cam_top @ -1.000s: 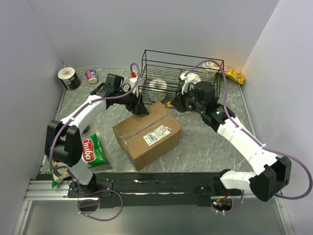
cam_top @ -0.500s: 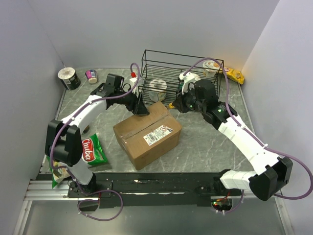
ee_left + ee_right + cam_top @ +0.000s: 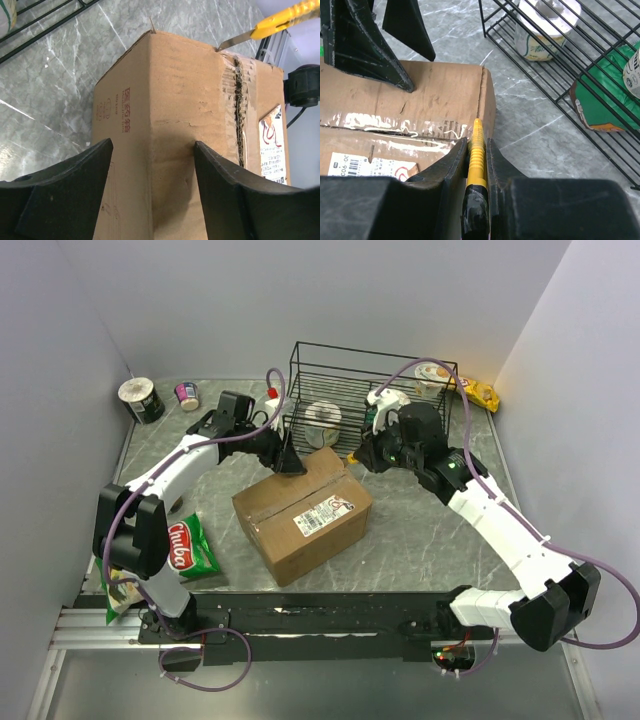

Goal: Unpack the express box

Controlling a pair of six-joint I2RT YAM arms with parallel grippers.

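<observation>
My right gripper [image 3: 361, 454] pinches a yellow utility knife [image 3: 476, 152], blade at the far end of the taped seam [image 3: 395, 131] on the express box [image 3: 300, 518]. My left gripper [image 3: 288, 462] stands spread over the far left corner.

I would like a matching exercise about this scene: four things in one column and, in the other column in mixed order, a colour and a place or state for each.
Things:
1. box
2. knife
3. wire basket
4. snack bag

Descriptions:
A. black, with a paper roll inside it
B. yellow, held in the right gripper
C. green, lying flat to the left of the box
D. brown, with a taped seam on top

Pairs: 1-D; 2-B; 3-A; 4-C
</observation>
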